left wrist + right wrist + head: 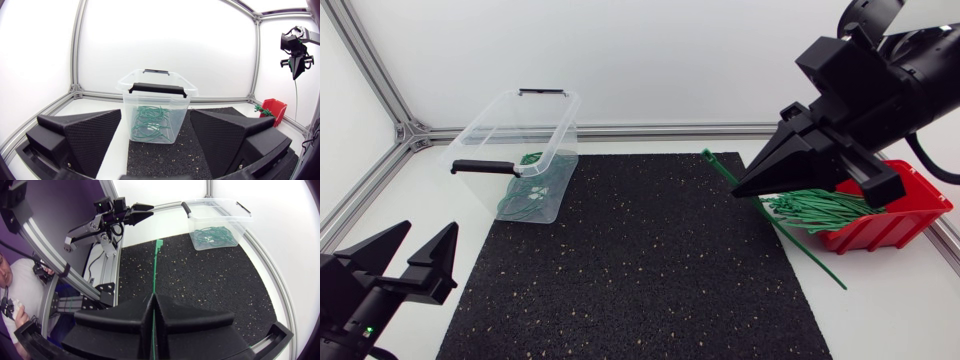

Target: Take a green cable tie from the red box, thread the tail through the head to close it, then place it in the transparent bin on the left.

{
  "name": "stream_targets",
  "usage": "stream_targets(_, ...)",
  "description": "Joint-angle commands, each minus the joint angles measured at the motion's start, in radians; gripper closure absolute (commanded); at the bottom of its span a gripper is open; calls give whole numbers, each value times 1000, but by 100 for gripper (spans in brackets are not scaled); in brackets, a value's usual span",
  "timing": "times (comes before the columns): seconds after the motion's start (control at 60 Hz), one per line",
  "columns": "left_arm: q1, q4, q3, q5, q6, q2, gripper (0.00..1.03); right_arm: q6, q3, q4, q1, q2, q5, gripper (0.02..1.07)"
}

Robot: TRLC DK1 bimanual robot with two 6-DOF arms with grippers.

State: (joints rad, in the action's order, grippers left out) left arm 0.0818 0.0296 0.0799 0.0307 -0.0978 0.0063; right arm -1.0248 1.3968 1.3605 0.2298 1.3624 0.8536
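Right jaws: clenched on one green tie (154,275), pads meeting on the strap, no gap showing in the right wrist view. The strap runs straight out ahead of them to the head (159,243). The tail trails back under the arm and, in the head view, slants down past the red box (910,215).

Left jaws: released, empty, low at the far side of the mat (640,270) from the red box and facing the bin (485,125).

Tie position: lifted above the box's open side, clear of the loose bundle (815,210) spilling from it, and not yet looped.

Bin: well apart from the red box, across the mat on the table (890,300). Closed ties (525,195) lie in its bottom.

Handling (judgement):
- Very light, so load is no concern.
- A thin, springy strap. The free length stays nearly straight but will likely sway and whip when the arm moves.
- Smooth plastic, likely slippery. It may twist or slide in a pinch made across its narrow edges.
- Best hold is on the flat faces.
- For threading, the left jaws should probably take the strap just behind the head, leaving the slot exposed and steady.
- The right grip looks far from either end. The tail tip may wander unless it is held nearer the tip.
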Motion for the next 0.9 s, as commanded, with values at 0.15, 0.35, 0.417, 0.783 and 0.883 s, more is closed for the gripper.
stream_targets(0.15,3,62,161,115,-89,152,8,91,62,88,31,47,137,101)
stream_targets(0.35,-28,79,250,284,-177,228,8,103,39,98,45,55,236,101)
stream_targets(0.417,-43,90,302,333,-189,259,14,108,42,98,46,61,260,101)
stream_targets(0.783,-53,285,656,503,-102,598,23,106,24,94,83,76,360,101)
stream_targets(0.883,-45,317,704,491,-28,649,22,104,16,91,88,89,389,101)
